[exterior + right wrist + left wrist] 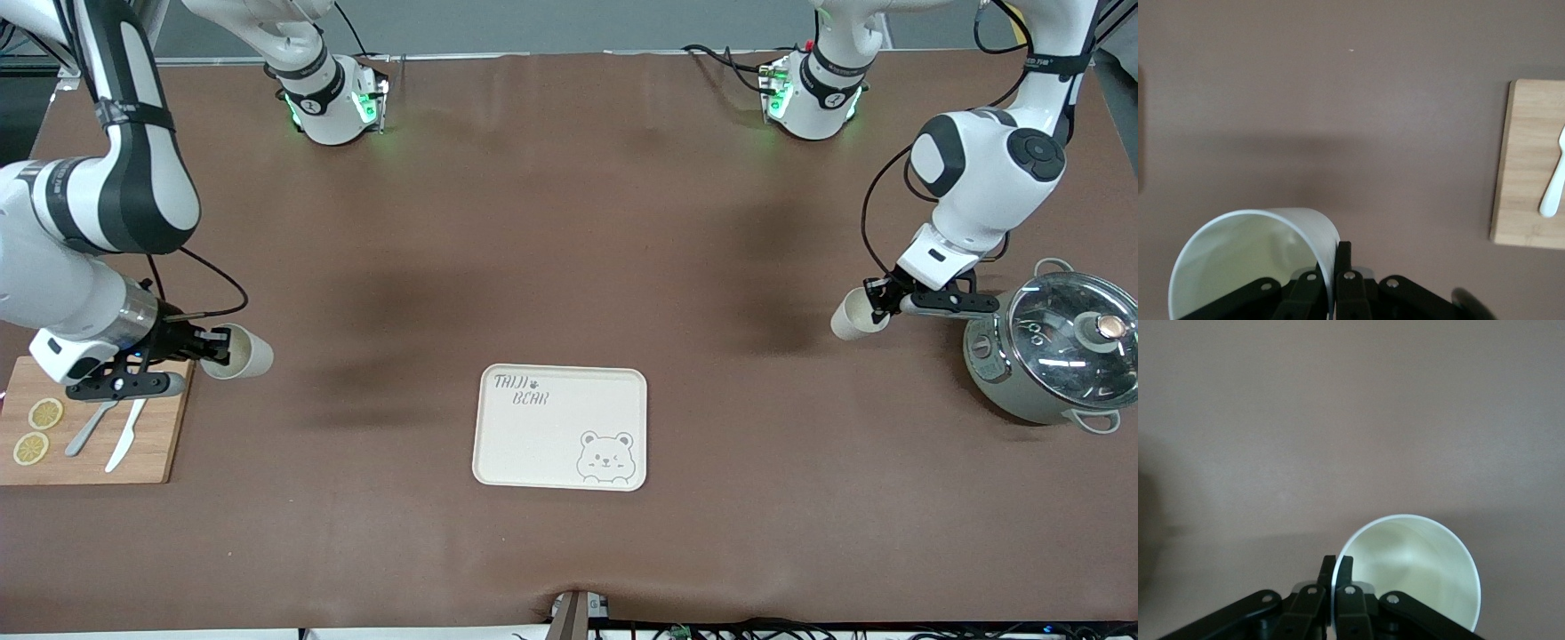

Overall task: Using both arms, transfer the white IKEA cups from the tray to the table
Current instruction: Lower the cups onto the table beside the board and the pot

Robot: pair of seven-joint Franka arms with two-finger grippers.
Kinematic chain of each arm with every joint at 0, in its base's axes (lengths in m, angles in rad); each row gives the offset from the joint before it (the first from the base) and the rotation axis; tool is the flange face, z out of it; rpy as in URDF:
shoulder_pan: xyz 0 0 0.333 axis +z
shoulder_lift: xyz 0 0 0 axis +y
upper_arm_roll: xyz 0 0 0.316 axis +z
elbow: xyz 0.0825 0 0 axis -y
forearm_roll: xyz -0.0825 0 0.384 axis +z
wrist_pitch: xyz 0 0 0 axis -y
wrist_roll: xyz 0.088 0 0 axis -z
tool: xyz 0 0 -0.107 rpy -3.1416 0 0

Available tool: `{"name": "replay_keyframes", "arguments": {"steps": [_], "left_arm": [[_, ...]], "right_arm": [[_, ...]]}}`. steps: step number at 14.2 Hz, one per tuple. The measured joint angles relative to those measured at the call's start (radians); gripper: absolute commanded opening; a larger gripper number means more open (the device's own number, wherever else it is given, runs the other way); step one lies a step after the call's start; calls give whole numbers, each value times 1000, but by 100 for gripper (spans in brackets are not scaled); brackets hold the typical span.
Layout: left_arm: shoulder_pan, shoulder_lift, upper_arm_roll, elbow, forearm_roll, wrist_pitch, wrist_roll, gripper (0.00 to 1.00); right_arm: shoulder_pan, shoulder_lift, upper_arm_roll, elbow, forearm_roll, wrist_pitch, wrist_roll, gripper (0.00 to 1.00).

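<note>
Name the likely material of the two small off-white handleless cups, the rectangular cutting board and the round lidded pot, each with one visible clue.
The off-white handleless cups: probably plastic, given thin, smooth, slightly translucent walls; ceramic is possible. The rectangular cutting board: wood or bamboo, tan with visible grain. The round lidded pot: seemingly grey-green coated metal, under a clear reflective lid, likely glass.

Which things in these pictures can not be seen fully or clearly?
- Left cup: left wrist view, base cut by the edge; the left gripper covers part of the rim.
- Right cup: right wrist view, lower part hidden by the right gripper.
- Pot: front view, contents blurred by lid reflections.
</note>
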Motion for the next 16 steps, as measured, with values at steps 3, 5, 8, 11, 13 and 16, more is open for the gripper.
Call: {"name": "replay_keyframes", "arguments": {"steps": [3,5,8,11,13,16], "left_arm": [[-1,55,-9,-5,0,72,0,0],[-1,96,-19,-6,0,123,0,0],[-1,150,-32,-6,0,182,0,0],[0,182,-38,-6,0,213,0,0],[0,186,-39,-6,0,218,0,0],[0,186,-40,-6,0,218,0,0]], "right_arm": [[-21,4,0,-83,0,130,-42,0],[-21,10,3,-139,0,231,-43,0],[-21,32,7,-228,10,385,-44,0],[-21,66,10,-267,22,472,-44,0],[-21,88,11,-274,22,515,-44,0],[-20,119,15,-285,23,585,-44,0]]}}
